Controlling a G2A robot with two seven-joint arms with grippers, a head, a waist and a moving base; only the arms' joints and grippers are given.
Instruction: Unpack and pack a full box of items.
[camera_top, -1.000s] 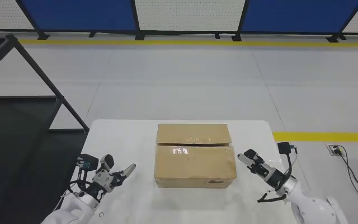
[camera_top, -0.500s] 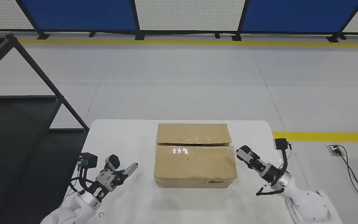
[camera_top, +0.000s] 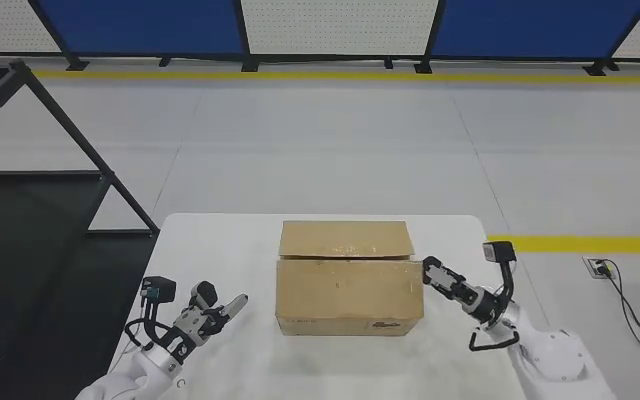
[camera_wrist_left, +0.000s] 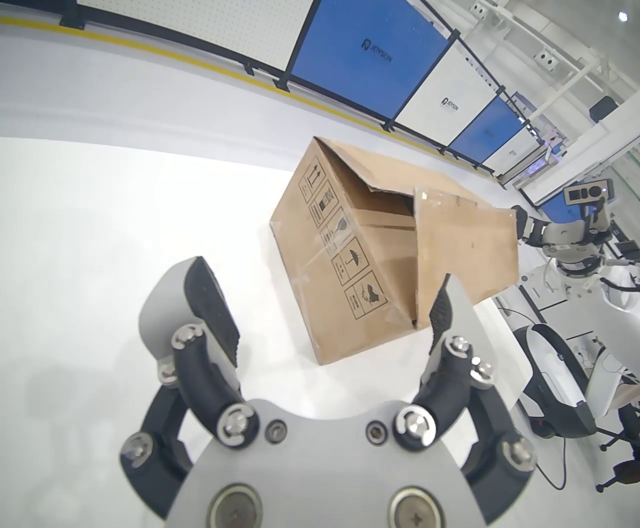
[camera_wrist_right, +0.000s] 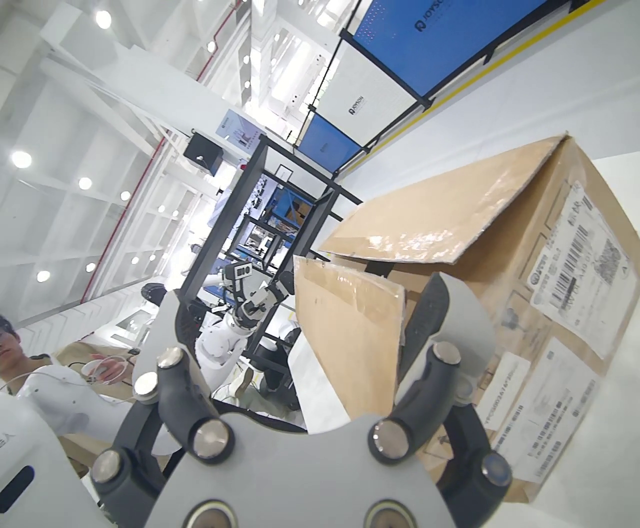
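A brown cardboard box (camera_top: 348, 278) sits in the middle of the white table (camera_top: 220, 250), its top flaps loosely folded and partly lifted. My left gripper (camera_top: 226, 307) hovers open to the left of the box, well apart from it. In the left wrist view the box (camera_wrist_left: 345, 240) lies beyond the open left gripper (camera_wrist_left: 325, 300), with one flap (camera_wrist_left: 465, 245) raised. My right gripper (camera_top: 432, 268) is at the box's upper right edge. It is open, and a raised flap (camera_wrist_right: 350, 335) stands between its fingers (camera_wrist_right: 442, 310). The box's contents are hidden.
A black metal frame (camera_top: 60, 130) stands off the table's left side. The table has bare room to the left and right of the box and a narrow strip in front of it. Blue and white partitions (camera_top: 330, 25) line the far floor.
My right gripper has moved in toward the box until it reaches the upper right edge. My left gripper has shifted slightly right and nearer the table's front.
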